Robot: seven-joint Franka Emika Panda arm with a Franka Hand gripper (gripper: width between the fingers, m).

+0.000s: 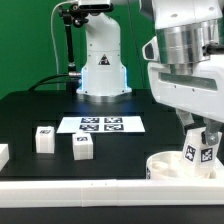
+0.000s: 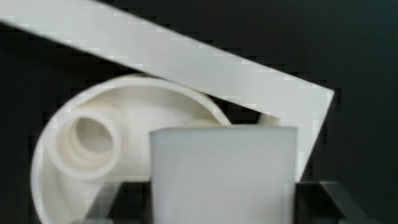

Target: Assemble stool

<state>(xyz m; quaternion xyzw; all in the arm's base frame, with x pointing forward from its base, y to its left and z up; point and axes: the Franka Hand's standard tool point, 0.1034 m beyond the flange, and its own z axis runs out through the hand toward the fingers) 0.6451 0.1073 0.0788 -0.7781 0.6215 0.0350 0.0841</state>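
Note:
The round white seat [image 1: 172, 166] lies at the front of the table on the exterior view's right, against the front rail. My gripper [image 1: 198, 136] is shut on a white blocky leg [image 1: 199, 153] with square tags and holds it upright with its lower end in the seat's right side. In the wrist view the leg [image 2: 222, 165] fills the gap between my dark fingers [image 2: 135, 205], and the seat [image 2: 107, 135] with a round socket hole [image 2: 84, 137] lies beside and under it. Two more tagged legs [image 1: 44, 138] [image 1: 82, 146] stand on the exterior view's left.
The marker board [image 1: 102, 124] lies mid-table in front of the robot base [image 1: 102, 70]. A long white rail [image 1: 70, 187] runs along the front edge and crosses the wrist view [image 2: 214, 60]. Another white part [image 1: 3, 153] sits at the far left edge.

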